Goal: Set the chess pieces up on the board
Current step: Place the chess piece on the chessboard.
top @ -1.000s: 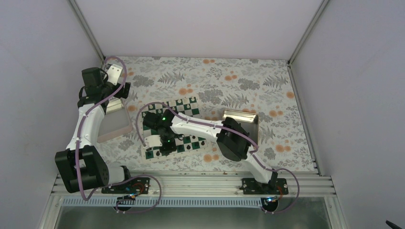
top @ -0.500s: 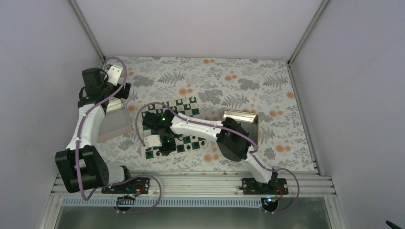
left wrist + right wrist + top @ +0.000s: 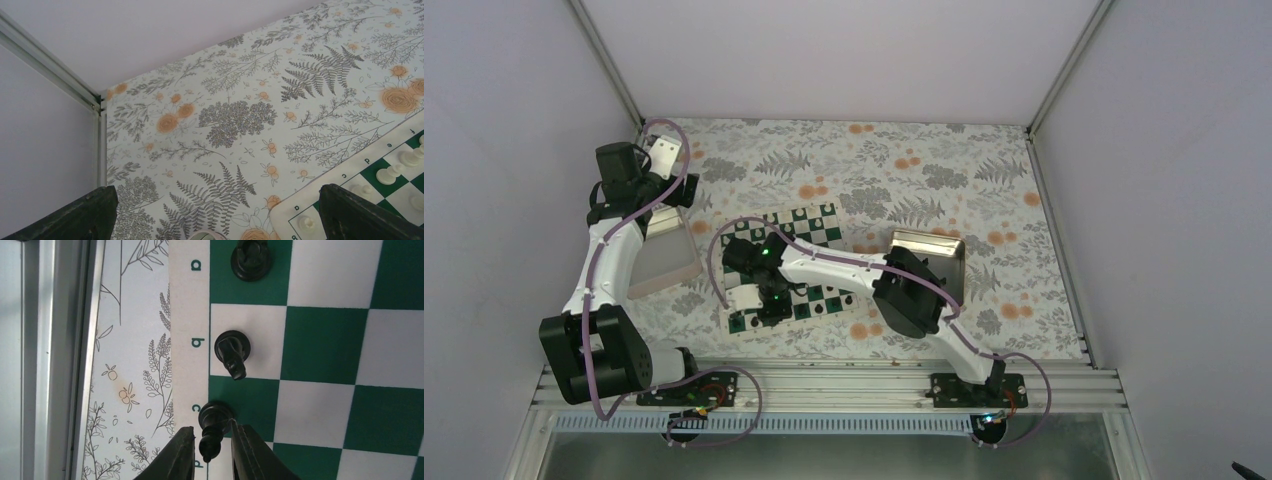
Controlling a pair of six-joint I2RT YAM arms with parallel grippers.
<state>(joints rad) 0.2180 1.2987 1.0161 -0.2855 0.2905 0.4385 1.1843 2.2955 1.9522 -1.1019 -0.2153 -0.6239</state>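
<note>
The green-and-white board (image 3: 813, 228) lies mid-table. My right gripper (image 3: 769, 308) hangs over its near left corner. In the right wrist view, three black chess pieces stand along the board's (image 3: 320, 345) lettered edge: a rook (image 3: 251, 259), a knight (image 3: 232, 351) and a bishop (image 3: 216, 427). The right gripper (image 3: 212, 452) straddles the bishop on its dark square. Its left finger (image 3: 180, 457) stands a little clear of the piece and its right finger (image 3: 250, 455) lies close against the base. My left gripper (image 3: 217, 200) is wide open over the floral cloth with nothing between its fingers, beside the board's far left corner (image 3: 350, 185).
White pieces (image 3: 395, 172) stand on the board's far rows. A pinkish-rimmed tray (image 3: 664, 262) lies under the left arm, and a gold tray (image 3: 934, 250) sits right of the board behind the right elbow. An aluminium rail (image 3: 75, 340) runs along the near table edge.
The right gripper's jaws have narrowed around the black bishop, and its wrist has shifted slightly. The left arm has not moved.
</note>
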